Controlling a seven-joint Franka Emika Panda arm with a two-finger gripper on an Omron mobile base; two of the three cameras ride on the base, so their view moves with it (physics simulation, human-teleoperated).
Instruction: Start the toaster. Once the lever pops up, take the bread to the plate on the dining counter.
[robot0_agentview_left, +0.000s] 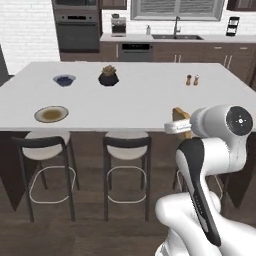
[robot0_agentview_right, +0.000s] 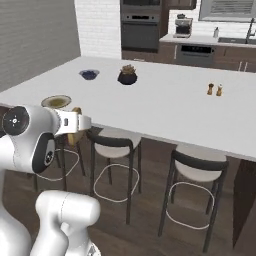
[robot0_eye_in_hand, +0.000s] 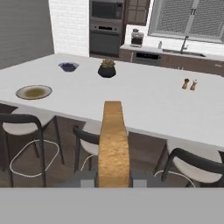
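My gripper (robot0_eye_in_hand: 113, 178) is shut on the bread (robot0_eye_in_hand: 113, 140), a golden-tan slice held edge-on between the finger tips. From the left base view the bread (robot0_agentview_left: 180, 115) hangs at the near edge of the dining counter (robot0_agentview_left: 145, 100), right of centre, in my gripper (robot0_agentview_left: 178, 127). The plate (robot0_agentview_left: 51, 114) lies on the white top near its front left corner, well to the left of the slice. It is also in the hand view as the plate (robot0_eye_in_hand: 34, 92) at far left, and the plate (robot0_agentview_right: 56, 102) sits well to the left of my gripper (robot0_agentview_right: 80, 123). The toaster is out of view.
On the counter stand a dark blue bowl (robot0_agentview_left: 64, 79), a potted plant (robot0_agentview_left: 108, 76) and two shakers (robot0_agentview_left: 192, 79). Bar stools (robot0_agentview_left: 126, 145) line the near side under the top. A back worktop with a sink (robot0_agentview_left: 177, 36) and an oven (robot0_agentview_left: 77, 27) lie behind.
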